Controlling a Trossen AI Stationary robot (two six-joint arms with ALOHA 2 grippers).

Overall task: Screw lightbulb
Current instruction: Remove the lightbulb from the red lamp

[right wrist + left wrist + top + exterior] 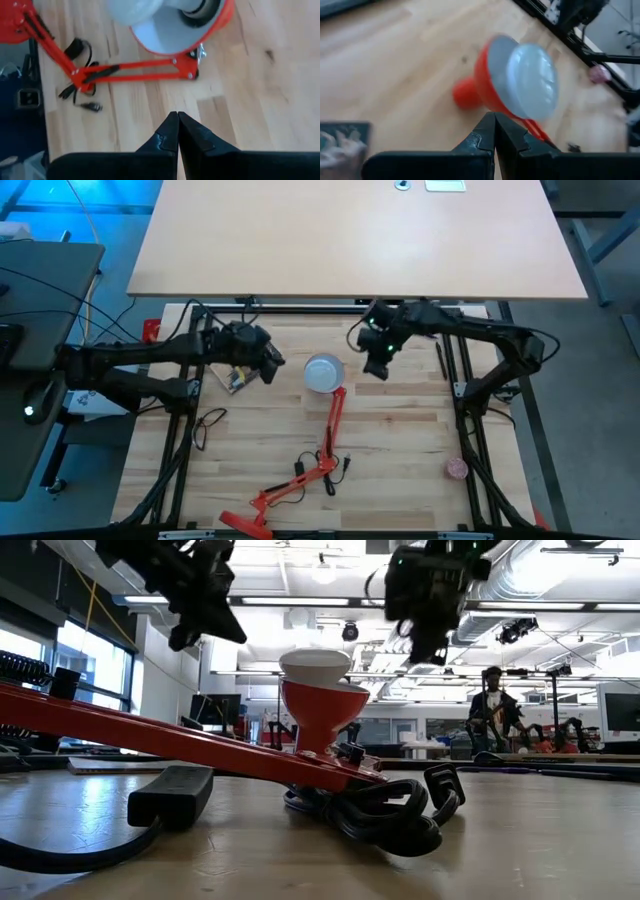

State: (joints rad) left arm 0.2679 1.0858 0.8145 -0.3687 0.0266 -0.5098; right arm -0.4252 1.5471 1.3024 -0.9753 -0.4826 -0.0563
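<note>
Red lamp (pixel 322 450) w/ its shade (pixel 492 82) sits btwn our two claws, and the lightbulb (pixel 323 370) is already seated in that shade, dome up; in the low view it pokes just above the rim. Going left to right: our left gripper (pixel 271 363) hangs above the wood table (pixel 400 430), just left of the bulb, fingers clenched together on nothing, as the left wrist view shows w/ the tips meeting in front of the shade. A small printed card or packet (pixel 238 378) lies below that claw's near side. Bulb and shade come next, right of the left claw and left of the right one. Our right gripper (pixel 377 367) hangs just right of the bulb, also pinched closed and empty; its wrist view shows the tips touching over bare boards w/ the shade beyond. We judge both claws sit clear and raised because the bulb stands in the socket unaided, but the screwing is not done yet; how tight it sits, we can't tell. Far right of the right claw, near the table edge, lies a small pink object (pixel 457 469).
</note>
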